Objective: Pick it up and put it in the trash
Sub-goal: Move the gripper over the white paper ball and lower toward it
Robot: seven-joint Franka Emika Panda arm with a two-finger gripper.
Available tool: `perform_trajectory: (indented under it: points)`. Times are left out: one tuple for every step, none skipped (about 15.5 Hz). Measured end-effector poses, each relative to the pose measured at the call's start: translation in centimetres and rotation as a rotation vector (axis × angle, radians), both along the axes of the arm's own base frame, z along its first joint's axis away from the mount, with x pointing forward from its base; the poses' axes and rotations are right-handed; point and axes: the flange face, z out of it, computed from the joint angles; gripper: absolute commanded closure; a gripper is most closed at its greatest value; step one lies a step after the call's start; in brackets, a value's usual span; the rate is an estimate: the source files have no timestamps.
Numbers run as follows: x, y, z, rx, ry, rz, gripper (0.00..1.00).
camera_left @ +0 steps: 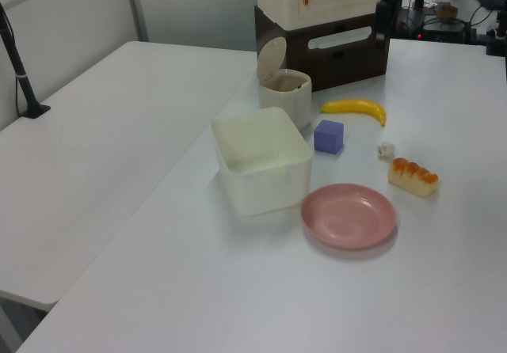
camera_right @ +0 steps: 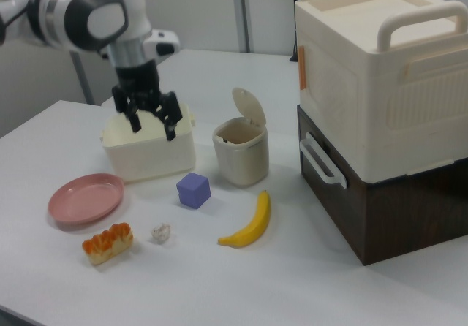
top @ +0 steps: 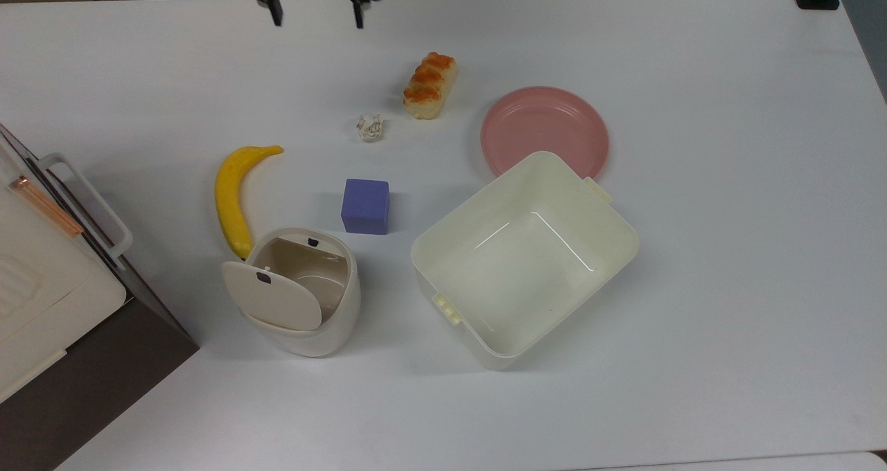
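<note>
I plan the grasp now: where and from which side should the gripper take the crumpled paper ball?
Come straight down from above and pinch the paper ball across its middle. It is small, roundish and lies free on the table, apart from the bread.

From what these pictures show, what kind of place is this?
Probably a robot lab or test room, not a home. A robot arm's gripper hangs open above a plain white table laid with toy-like props: a bread loaf, a purple cube, and a banana.
</note>
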Motion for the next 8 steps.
perform_trajectory:
  points:
    - [-0.6,1.0,-1.6,-0.007,0.000,0.021,0.00]
    - [-0.9,1.3,-2.4,-0.014,0.002,0.031,0.00]
    - [-1.3,1.6,-3.3,-0.025,0.009,0.042,0.00]
    - [-1.5,2.0,-4.2,-0.039,0.018,0.055,0.00]
    - [-1.7,2.3,-5.3,-0.055,0.027,0.071,0.00]
    - [-1.8,2.7,-6.5,-0.069,0.032,0.086,0.00]
    - [-1.8,3.1,-7.8,-0.077,0.028,0.097,0.00]
    - [-1.8,3.5,-8.9,-0.079,0.022,0.098,0.00]
